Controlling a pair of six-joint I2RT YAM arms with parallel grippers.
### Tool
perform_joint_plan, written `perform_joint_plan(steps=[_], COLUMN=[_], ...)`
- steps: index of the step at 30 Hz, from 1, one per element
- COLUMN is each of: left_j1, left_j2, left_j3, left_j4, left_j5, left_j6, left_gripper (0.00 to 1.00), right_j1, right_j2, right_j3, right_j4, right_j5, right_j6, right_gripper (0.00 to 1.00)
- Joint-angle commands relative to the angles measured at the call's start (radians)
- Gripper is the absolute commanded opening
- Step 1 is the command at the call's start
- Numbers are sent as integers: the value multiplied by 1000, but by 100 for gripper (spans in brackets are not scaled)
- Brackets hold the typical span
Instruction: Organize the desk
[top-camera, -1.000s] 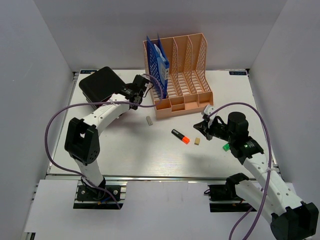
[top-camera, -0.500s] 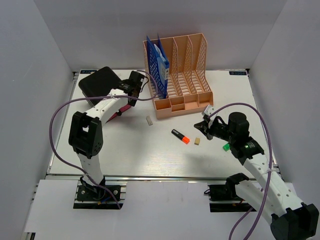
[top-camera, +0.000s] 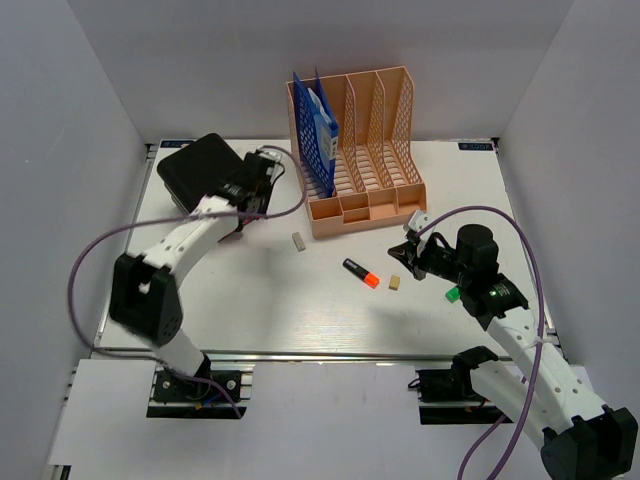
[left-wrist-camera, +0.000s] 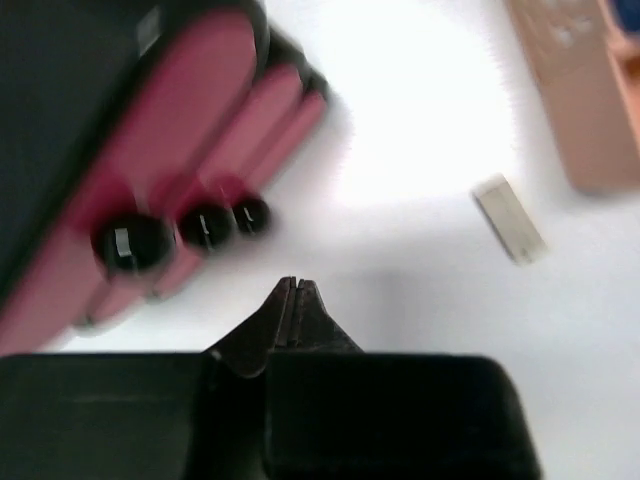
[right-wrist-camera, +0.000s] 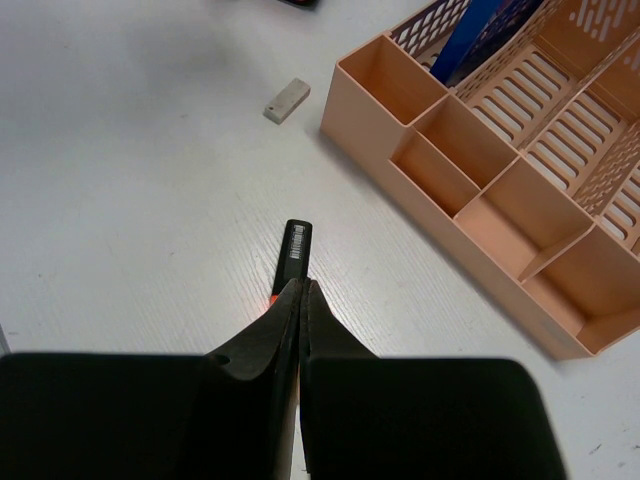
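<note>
Left gripper (left-wrist-camera: 295, 285): pinched closed and empty, with the maroon drawers (left-wrist-camera: 230, 130) at its 10 o'clock.
Right gripper (right-wrist-camera: 300, 285): closed, empty, highlighter (right-wrist-camera: 295, 250) ahead at 12 o'clock.
Desk (top-camera: 250, 300): lies under both arms.
Technique: probably work on a drawer; spread the jaws first, then straddle one knob.

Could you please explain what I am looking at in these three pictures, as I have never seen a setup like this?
The machine is a left arm and a right arm, bolted to a white desk. The wide picture looks down from above and behind; the other two come from a camera on each wrist. The left gripper and the right gripper are both shut and hold nothing. On the desk stand a peach file rack with blue folders and a black case with dark red drawers. Lying loose are a beige eraser, a smaller beige block, a black-and-orange marker and a small green object.
</note>
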Motion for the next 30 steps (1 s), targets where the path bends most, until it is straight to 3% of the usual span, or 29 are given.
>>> perform_joint_plan(steps=[1, 3, 6, 10, 15, 17, 30], left_j1=[-6, -6, -15, -37, -46, -66, -95], left_j2=[-249, -300, -305, -181, -99, -84, 143], left_j3=[-184, -304, -369, -328, -320, -297, -156], left_j4=[150, 228, 250, 144, 121, 103, 123], left_j5=[148, 130, 53, -167, -257, -336, -669], left_j6=[-145, -247, -399, -597, -659, -667, -558], left_gripper=[0, 0, 2, 25, 39, 59, 53], right_j1=[-4, -4, -6, -7, -6, -4, -4], right_j2=[-7, -4, -3, -6, -7, -6, 10], right_j3=[-3, -3, -1, -4, -6, -3, -1], right_j4=[30, 30, 28, 28, 28, 28, 23], right_j5=[-6, -9, -13, -8, -5, -5, -2], right_j6=[-12, -14, -14, -14, -18, -20, -29], right_gripper=[0, 0, 0, 0, 0, 0, 0])
